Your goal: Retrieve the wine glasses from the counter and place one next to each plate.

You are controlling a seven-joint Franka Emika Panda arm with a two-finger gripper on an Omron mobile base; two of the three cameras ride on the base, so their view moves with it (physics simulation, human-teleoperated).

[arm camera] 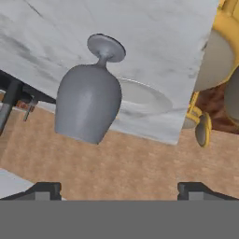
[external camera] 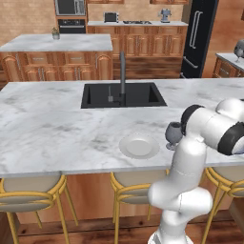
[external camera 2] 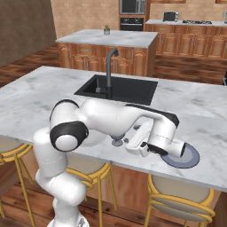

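Now a wine glass (arm camera: 88, 102) stands, seemingly free, beside the white plate (external camera: 139, 146).

Wine glass (arm camera: 88, 105): grey, opaque, wide bowl, short stem, round foot. Stands upright on the marble bar worktop (external camera: 43, 128), foot flat on the surface, just beside the white plate (external camera: 139, 146) on the side towards the blue-grey plate; in the left base view it (external camera: 173, 134) is partly hidden behind the arm.

White plate: round, shallow, empty, lying flat near the stool-side edge of the worktop, in front of the sink.

Blue-grey plate (external camera 2: 189, 158): round, raised rim, flat near the same edge, well apart from the white plate, beyond the glass, partly covered by the arm.
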